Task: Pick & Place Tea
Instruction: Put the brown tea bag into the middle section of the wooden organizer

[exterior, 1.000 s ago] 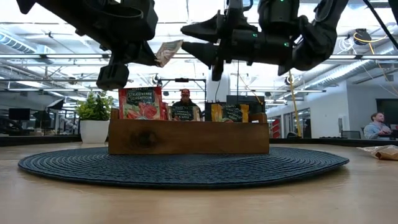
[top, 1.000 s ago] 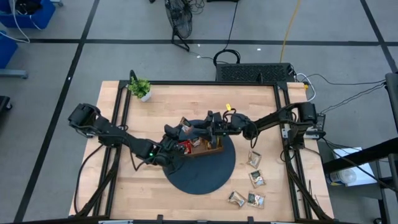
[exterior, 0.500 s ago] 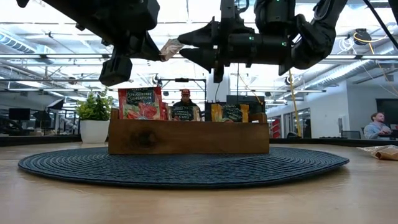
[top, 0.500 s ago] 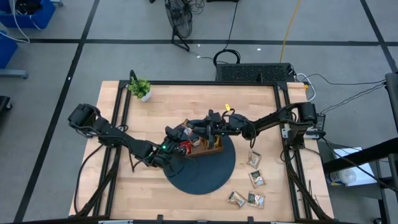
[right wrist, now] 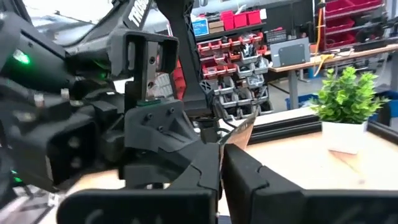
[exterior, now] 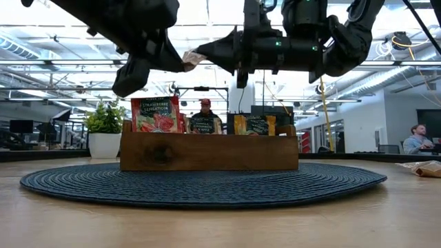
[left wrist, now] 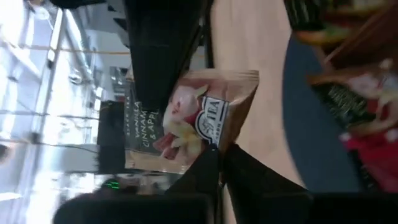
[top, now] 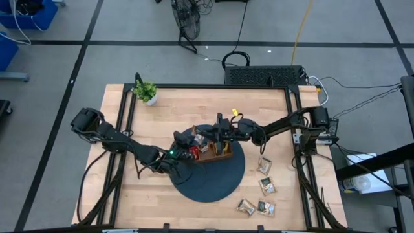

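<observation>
From above, the left gripper (top: 189,138) and right gripper (top: 206,134) meet tip to tip over the brown three-compartment wooden tray (top: 223,155), which sits on the round dark woven mat (top: 213,184). Both clench one beige tea sachet (top: 197,135) between them, above the tray's left end. Four more flat sachets (top: 262,188) lie loose on the light wooden table (top: 174,107) near its right front edge, apart from the mat. A small green potted plant (top: 146,92) stands at the far left corner; the table's left side is bare.

At table height, the shared sachet (exterior: 193,57) hangs well above the tray (exterior: 207,153), with open air under it. Red and orange sachets (exterior: 154,114) stand upright in the compartments.

The left wrist view shows the sachet (left wrist: 199,118) pinched at its edge by the closed dark fingers (left wrist: 249,174).

The right wrist view shows its closed fingers (right wrist: 249,168) nipping the sachet's edge (right wrist: 239,132), with the plant (right wrist: 345,102) beyond.
</observation>
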Motion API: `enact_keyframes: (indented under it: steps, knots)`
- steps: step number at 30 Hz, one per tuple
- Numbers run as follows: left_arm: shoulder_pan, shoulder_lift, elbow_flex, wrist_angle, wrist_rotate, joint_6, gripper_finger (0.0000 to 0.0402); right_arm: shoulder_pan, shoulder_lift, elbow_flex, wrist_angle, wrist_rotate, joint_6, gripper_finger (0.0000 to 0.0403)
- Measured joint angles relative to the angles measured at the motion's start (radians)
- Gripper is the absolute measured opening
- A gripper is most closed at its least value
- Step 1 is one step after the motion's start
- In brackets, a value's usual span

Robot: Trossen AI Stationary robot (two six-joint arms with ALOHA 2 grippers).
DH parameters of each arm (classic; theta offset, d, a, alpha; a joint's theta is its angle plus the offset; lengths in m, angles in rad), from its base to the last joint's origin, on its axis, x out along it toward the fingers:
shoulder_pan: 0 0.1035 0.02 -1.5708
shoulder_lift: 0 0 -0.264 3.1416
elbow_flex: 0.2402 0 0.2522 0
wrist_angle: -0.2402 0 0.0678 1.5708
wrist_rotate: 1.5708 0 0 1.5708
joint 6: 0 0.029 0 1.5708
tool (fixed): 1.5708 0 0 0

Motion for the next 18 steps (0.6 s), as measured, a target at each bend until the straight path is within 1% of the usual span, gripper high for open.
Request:
enact_keyframes:
  steps: [4,5,8,10,12,14,16,18]
  knots:
    - [-0.006,-0.014,0.000,0.027,0.043,-0.228,0.0059,0.000,-0.004,0.000,0.002,0.009,-0.038,0.0001]
    - [-0.008,-0.033,0.000,0.013,0.086,-0.288,0.0071,0.000,-0.008,0.000,-0.003,0.011,-0.049,0.0001]
    - [-0.003,-0.108,0.000,-0.041,0.278,-0.459,0.0118,0.000,-0.028,0.000,-0.012,0.035,-0.089,0.0000]
    - [0.011,-0.172,0.000,-0.101,0.374,-0.571,0.0152,0.003,-0.047,0.000,-0.036,0.027,-0.120,0.0000]
    - [0.028,-0.240,0.000,-0.173,0.420,-0.651,0.0185,0.012,-0.082,0.000,-0.109,-0.016,-0.150,0.0000]
    - [0.034,-0.303,0.000,-0.244,0.445,-0.708,0.0210,0.030,-0.129,0.000,-0.228,-0.041,-0.166,0.0000]
    - [0.029,-0.359,0.000,-0.276,0.469,-0.729,0.0228,0.047,-0.184,0.000,-0.393,-0.092,-0.189,0.0000]
    - [0.016,-0.412,-0.005,-0.291,0.476,-0.728,0.0239,0.071,-0.232,0.000,-0.545,-0.098,-0.199,0.0000]
